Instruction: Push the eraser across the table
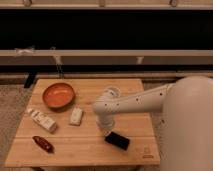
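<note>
The eraser (117,140) is a flat black block lying near the front right of the light wooden table (75,150). My white arm reaches in from the right and bends down over the table's middle. The gripper (106,128) sits at the arm's lower end, right at the eraser's upper left corner, touching or nearly touching it. The arm's wrist hides most of the gripper.
An orange bowl (58,95) sits at the back left. A small white block (76,116) lies left of the arm. A white bottle-like item (42,120) lies further left, and a dark red pepper-like item (43,143) at the front left. A dark logo mark (147,151) is at the front right corner.
</note>
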You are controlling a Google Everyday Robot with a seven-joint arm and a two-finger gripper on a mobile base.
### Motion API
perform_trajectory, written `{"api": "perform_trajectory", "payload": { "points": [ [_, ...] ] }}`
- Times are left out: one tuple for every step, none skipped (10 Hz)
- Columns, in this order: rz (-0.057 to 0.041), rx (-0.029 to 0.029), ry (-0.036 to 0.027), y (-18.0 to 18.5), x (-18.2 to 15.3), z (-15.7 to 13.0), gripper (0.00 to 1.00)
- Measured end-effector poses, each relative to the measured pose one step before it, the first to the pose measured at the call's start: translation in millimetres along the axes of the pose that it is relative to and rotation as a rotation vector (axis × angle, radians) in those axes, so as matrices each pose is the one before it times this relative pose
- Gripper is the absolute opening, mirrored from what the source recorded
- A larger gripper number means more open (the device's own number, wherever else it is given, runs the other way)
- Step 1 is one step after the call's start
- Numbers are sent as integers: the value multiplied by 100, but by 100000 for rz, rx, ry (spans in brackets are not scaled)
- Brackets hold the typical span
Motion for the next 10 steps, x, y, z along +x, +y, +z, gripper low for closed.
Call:
{"api": "perform_trajectory", "payload": {
  "points": [
    [3148,-470,-197,1810,701,97,0],
    [-1172,287,160,-545,-175,9,0],
    [366,255,-191,72,-20,-29,0],
    [1036,122,-354,332,180,-3,0],
    [3167,1340,-1152,540,417,-146,0],
    [3866,675,-564,1467,878,-48,0],
    [4001,821,-943,1904,843,-111,0],
    [3767,1475,-759,1780,846,-209,0],
    [4534,935,-469,2184,1186,-246,0],
    [3678,815,-466,1473,907,-252,0]
  ]
}}
